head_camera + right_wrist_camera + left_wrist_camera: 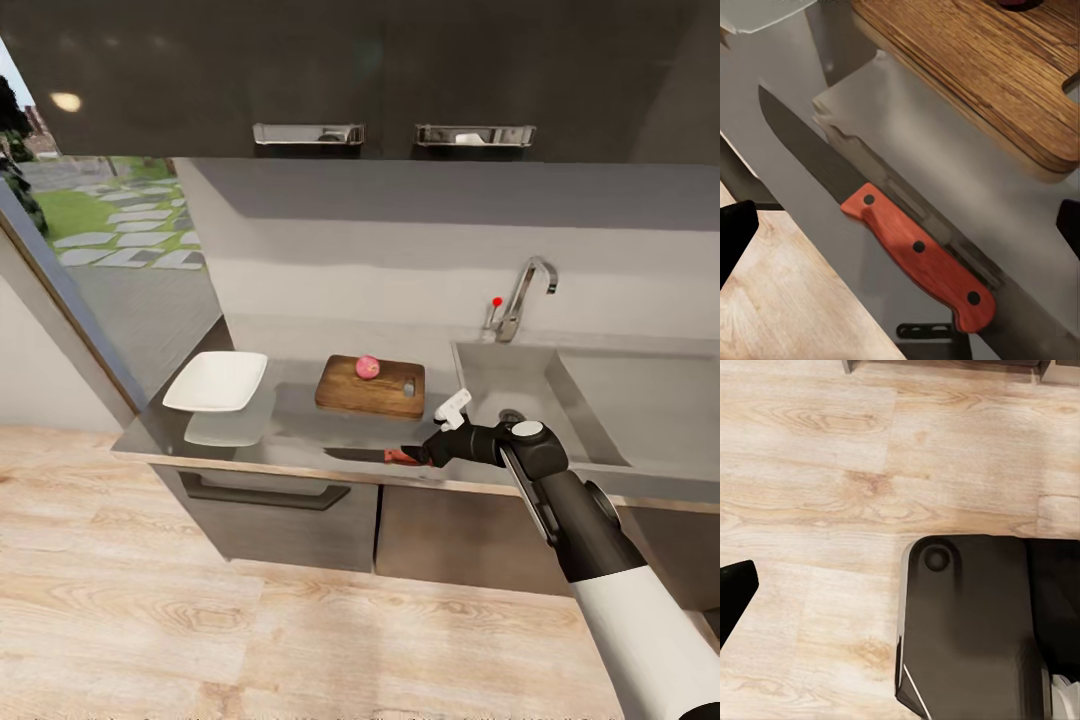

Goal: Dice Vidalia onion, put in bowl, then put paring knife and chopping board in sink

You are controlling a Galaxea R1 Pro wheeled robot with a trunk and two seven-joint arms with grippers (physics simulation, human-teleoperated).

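The Vidalia onion (367,367) rests on the brown chopping board (365,392), which lies on the grey countertop (290,425) left of the sink (530,400). The white bowl (216,381) stands at the counter's left end. The paring knife (375,456) lies flat near the counter's front edge, blade pointing left. My right gripper (420,455) hovers at its red handle (919,251), open, one finger on each side (736,234) and not closed on it. The board's corner (982,67) is just beyond the knife. My left gripper (900,592) hangs open over the floor.
The chrome tap (522,292) with a red knob stands behind the sink, and the drainboard (650,390) extends to the right. Dark wall cabinets (400,70) hang overhead. A window (110,220) is at the left. The robot's dark base (975,622) sits on the wood floor (150,620).
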